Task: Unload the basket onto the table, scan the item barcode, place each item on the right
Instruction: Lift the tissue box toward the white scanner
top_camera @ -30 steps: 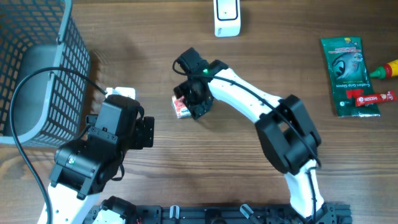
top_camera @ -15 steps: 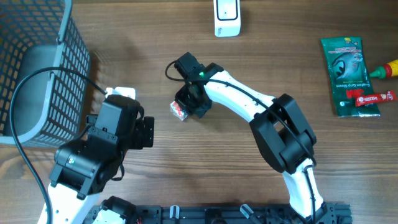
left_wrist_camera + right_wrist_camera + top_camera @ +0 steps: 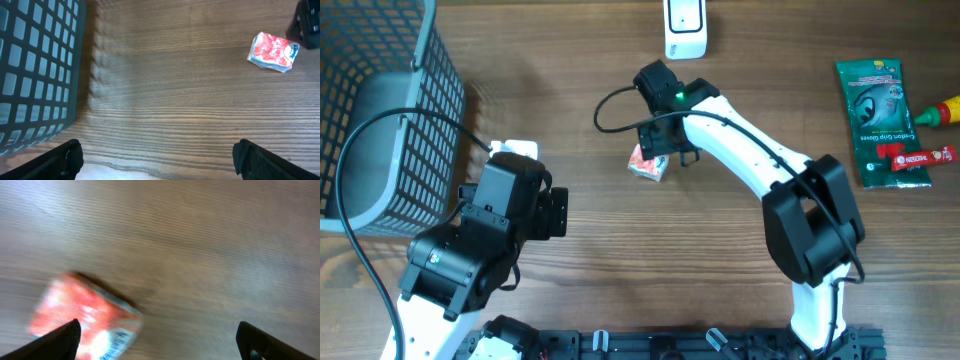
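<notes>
one small crumpled red-and-white packet (image 3: 647,163) lying loose on wood-grain surface (image 3: 570,100), just beside right claw (image 3: 160,336). two claws, both spread wide and holding nothing; left claw (image 3: 160,160) well apart from packet. one dark wire-mesh basket (image 3: 380,110) at left, one white boxy scanner (image 3: 685,28) at top, one flat green pouch (image 3: 877,105) at right.

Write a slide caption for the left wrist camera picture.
Open left pincer hovers over the wooden table, a dark mesh basket at left and a small red-and-white packet at upper right.
</notes>
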You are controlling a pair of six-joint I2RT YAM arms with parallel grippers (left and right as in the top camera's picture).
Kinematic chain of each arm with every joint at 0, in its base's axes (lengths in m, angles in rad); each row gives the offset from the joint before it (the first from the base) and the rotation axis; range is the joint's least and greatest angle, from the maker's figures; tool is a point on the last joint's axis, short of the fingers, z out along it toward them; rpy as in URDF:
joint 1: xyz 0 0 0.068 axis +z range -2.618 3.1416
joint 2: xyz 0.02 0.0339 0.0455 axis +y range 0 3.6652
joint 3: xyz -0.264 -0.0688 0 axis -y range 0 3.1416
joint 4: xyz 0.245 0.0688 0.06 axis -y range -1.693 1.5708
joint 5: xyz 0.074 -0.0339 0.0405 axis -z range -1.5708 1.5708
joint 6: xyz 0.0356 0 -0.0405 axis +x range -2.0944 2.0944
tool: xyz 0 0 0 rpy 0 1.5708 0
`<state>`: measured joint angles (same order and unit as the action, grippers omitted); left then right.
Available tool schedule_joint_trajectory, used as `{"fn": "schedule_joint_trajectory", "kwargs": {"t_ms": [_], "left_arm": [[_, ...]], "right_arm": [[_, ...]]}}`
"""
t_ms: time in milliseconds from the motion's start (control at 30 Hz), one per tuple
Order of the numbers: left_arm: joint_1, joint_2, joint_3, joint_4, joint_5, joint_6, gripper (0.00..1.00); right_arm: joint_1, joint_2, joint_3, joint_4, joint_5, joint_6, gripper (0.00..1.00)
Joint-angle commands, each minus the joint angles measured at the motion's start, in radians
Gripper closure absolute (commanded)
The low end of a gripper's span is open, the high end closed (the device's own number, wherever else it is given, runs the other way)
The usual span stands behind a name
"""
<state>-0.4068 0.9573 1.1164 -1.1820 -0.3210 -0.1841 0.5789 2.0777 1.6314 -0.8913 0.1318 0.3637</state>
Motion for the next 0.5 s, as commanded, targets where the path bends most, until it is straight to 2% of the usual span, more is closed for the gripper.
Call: {"fn": "schedule_joint_trajectory", "kwargs": {"t_ms": [0, 67, 100, 133, 233, 467], "left_arm": [[-0.001, -0.002, 0.000, 0.003, -0.010, 0.012, 0.00], [-0.001, -0.002, 0.000, 0.003, -0.010, 0.012, 0.00], [-0.001, -0.002, 0.000, 0.003, -0.010, 0.012, 0.00], [-0.001, -0.002, 0.000, 0.003, -0.009, 0.012, 0.00], [-0.001, -0.002, 0.000, 0.003, -0.010, 0.012, 0.00], [-0.001, -0.002, 0.000, 0.003, -0.010, 0.012, 0.00]], "right_arm": [[0.006, -0.038, -0.002, 0.089, -0.181, 0.142, 0.50], [0.008, -0.019, -0.004, 0.167, -0.170, 0.235, 0.82], [0.008, -0.001, -0.004, 0.200, -0.138, 0.264, 0.91], [0.009, 0.019, -0.004, 0.223, -0.107, 0.298, 0.96], [0.008, 0.072, -0.004, 0.267, -0.119, 0.319, 0.96], [0.009, 0.096, -0.004, 0.251, -0.180, 0.241, 0.96]]}}
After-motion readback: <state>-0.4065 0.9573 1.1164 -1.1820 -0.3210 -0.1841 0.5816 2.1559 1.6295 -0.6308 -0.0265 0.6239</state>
